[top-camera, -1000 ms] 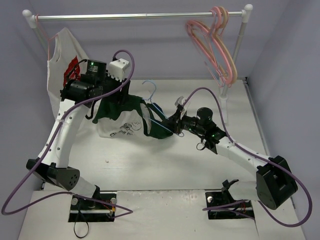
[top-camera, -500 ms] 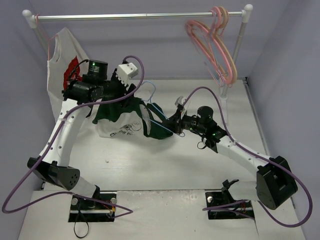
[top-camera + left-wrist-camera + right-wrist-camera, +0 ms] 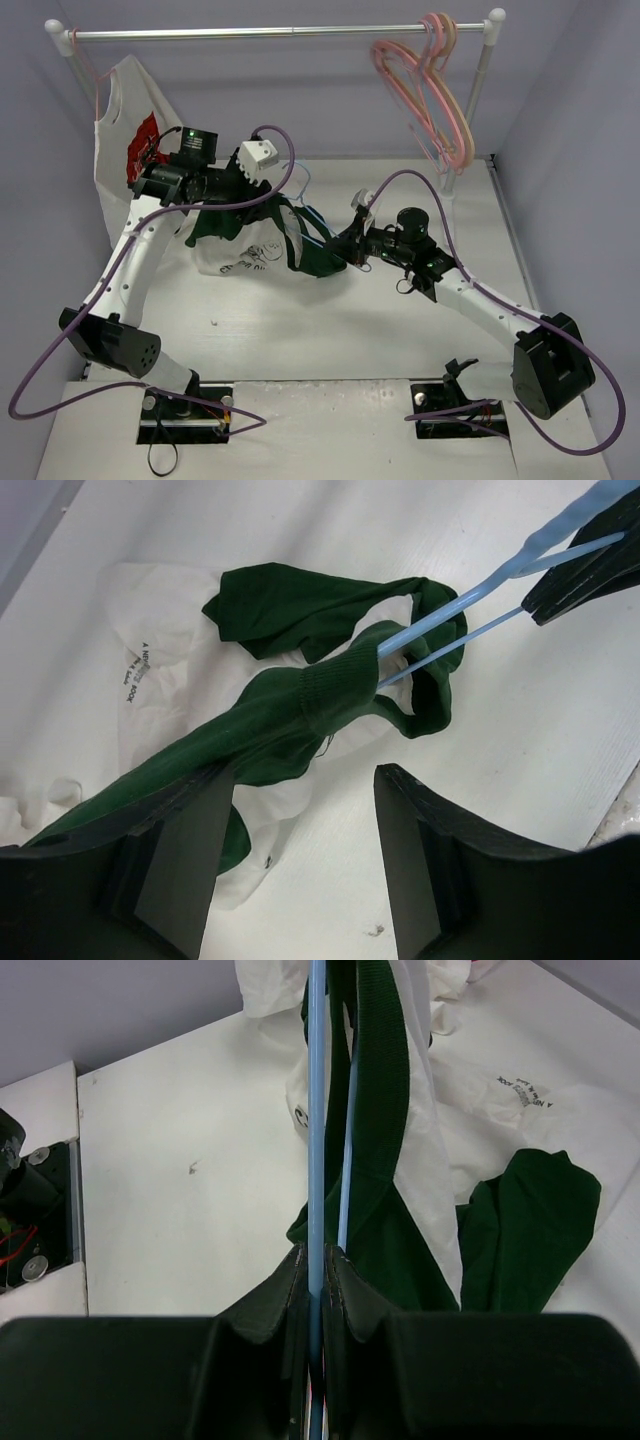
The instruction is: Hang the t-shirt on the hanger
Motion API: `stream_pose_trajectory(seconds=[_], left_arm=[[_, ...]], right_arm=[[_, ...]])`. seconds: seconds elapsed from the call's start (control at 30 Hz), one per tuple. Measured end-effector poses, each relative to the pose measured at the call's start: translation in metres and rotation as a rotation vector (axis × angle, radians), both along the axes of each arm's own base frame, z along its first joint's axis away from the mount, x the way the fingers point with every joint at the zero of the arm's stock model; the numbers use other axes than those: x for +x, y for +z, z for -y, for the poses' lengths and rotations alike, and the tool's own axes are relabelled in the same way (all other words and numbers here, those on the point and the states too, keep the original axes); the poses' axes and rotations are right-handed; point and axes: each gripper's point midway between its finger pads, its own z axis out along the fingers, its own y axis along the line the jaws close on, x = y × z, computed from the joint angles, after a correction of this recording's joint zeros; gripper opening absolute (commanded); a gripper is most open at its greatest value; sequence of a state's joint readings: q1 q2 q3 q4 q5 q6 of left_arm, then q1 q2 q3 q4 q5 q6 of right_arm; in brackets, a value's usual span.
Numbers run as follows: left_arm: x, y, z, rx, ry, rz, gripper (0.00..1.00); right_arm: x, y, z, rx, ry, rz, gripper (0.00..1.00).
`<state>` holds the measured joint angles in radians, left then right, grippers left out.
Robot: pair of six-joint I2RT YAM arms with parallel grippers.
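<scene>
Several pink hangers (image 3: 425,90) hung at the right end of the rail (image 3: 270,33), well apart from both arms. A white shirt (image 3: 125,130) hung at the left end, just behind the left arm. On the table (image 3: 300,320) the t-shirt (image 3: 290,720) lay bunched between the arms, with its ribbed collar threaded over the hanger (image 3: 316,1110). The right gripper (image 3: 315,1260) was clamped tight on the hanger's two blue wires. The left gripper (image 3: 303,790) hung over the t-shirt with its jaws wide apart, and green fabric ran up to one finger (image 3: 170,860).
</scene>
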<state>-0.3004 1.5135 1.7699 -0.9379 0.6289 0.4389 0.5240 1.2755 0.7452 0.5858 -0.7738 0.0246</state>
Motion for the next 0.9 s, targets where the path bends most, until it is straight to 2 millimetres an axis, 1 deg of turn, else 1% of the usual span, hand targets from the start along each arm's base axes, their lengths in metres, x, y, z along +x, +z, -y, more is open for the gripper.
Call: stream_pose_trajectory(seconds=[0.23, 0.6, 0.9], left_arm=[[0.0047, 0.0025, 0.0000, 0.009, -0.018, 0.039, 0.58], [0.0080, 0.0037, -0.0056, 0.044, -0.044, 0.088, 0.58], [0.0076, 0.0046, -0.0059, 0.051, -0.073, 0.109, 0.58]], right_arm=[[-0.0015, -0.0002, -0.0011, -0.003, 0.015, -0.010, 0.00], [0.0023, -0.0080, 0.0023, -0.014, 0.015, -0.035, 0.00], [0.0007, -0.0041, 0.0000, -0.010, 0.047, -0.046, 0.00]])
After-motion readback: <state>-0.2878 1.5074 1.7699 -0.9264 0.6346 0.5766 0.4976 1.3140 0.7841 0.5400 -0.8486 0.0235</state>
